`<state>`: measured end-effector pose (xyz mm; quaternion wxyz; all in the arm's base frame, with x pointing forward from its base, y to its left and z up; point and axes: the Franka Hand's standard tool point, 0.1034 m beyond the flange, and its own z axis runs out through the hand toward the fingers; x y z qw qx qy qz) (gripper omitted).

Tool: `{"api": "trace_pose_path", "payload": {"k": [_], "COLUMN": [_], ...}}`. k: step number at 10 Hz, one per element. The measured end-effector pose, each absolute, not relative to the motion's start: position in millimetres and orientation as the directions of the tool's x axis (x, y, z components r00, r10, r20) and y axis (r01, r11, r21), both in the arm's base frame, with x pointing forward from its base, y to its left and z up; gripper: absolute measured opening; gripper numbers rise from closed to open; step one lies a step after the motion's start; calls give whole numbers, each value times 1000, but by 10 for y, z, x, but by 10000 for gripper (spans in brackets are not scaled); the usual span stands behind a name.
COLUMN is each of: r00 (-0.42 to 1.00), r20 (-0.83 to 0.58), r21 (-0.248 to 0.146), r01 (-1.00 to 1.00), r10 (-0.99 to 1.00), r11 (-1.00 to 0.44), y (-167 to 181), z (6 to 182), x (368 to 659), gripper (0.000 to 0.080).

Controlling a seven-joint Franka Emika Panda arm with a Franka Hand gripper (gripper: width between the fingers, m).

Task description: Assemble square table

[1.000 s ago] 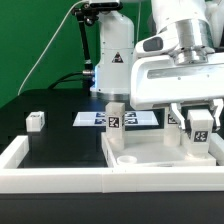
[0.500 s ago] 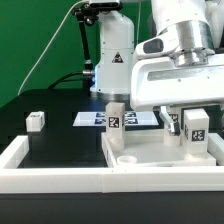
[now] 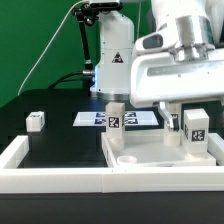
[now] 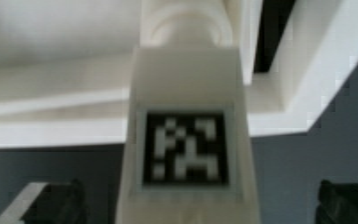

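The white square slab (image 3: 160, 156) lies at the exterior view's lower right. Three white tagged legs stand upright on it, one at its left corner (image 3: 115, 120) and two at its right (image 3: 196, 126). My gripper (image 3: 194, 108) hangs just above the front right leg, open, its fingers on either side of the leg's top. In the wrist view that leg (image 4: 190, 120) fills the middle with its tag facing me. The dark fingers (image 4: 51, 200) stand well apart from it at the edges of the gripper (image 4: 197, 206). Another loose leg (image 3: 36, 121) lies on the black table at the left.
The marker board (image 3: 92, 118) lies behind the slab. A long low white border wall (image 3: 50, 178) runs along the front and left. The arm's base (image 3: 110, 60) stands at the back, with a cable beside it.
The gripper has opened, letting go of the front right leg. The leg stays upright on the slab.
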<state>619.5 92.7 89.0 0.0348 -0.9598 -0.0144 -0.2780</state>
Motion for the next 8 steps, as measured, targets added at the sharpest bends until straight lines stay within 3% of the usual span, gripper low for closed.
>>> {"api": "trace_pose_path", "payload": {"k": [4, 5, 8], "r00": [859, 908, 980], "r20": [512, 418, 199], "r21": [-69, -97, -165], "r01": [41, 48, 39], "r10": [0, 3, 6], "r11": [-997, -994, -986], "y": [880, 903, 889], "z": [907, 821, 839], "x": [6193, 6156, 6238], "gripper": [649, 649, 649]}}
